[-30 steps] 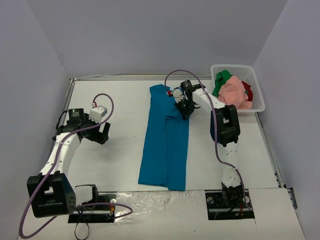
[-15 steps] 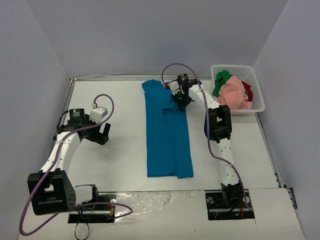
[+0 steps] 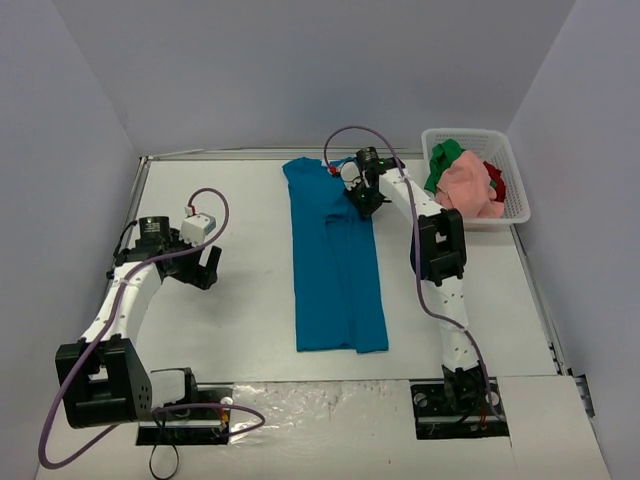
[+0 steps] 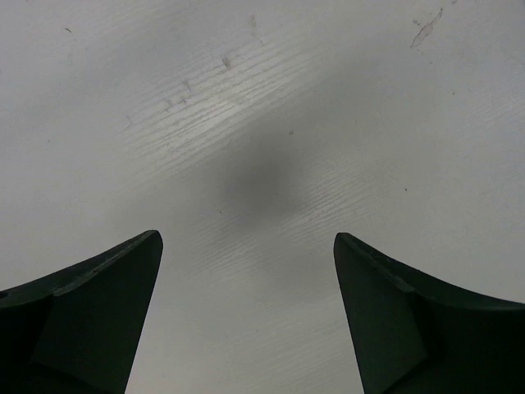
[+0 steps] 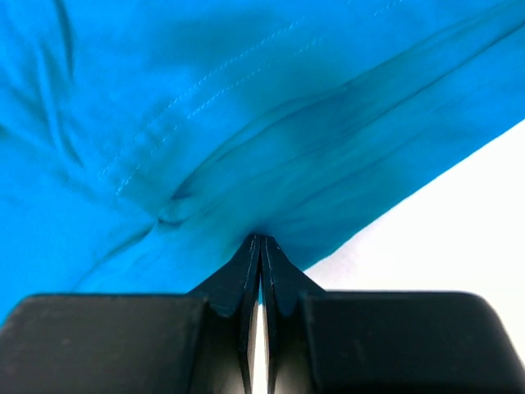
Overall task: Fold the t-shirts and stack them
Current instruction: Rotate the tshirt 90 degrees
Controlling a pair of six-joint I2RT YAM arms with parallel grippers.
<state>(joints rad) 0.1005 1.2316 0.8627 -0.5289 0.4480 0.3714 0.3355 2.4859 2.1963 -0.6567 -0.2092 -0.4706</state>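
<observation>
A: White shells on left arm (image 3: 122, 300) and right arm (image 3: 452, 330), black joint blocks?
B: Yes, with purple cable (image 3: 217, 215) looping off each. Small white box (image 3: 199, 225) at left wrist; red speck (image 3: 334, 171) by right wrist, possibly a connector.
A: Claws?
B: Dark, matte. On left claw (image 4: 246, 246), broad tapering fingers (image 4: 90, 312); on right claw (image 5: 261, 240), thin blades, blocky black body.

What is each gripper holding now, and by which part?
The right gripper pinches the teal-blue t-shirt by a fold near its far end; left gripper holds nothing.
</observation>
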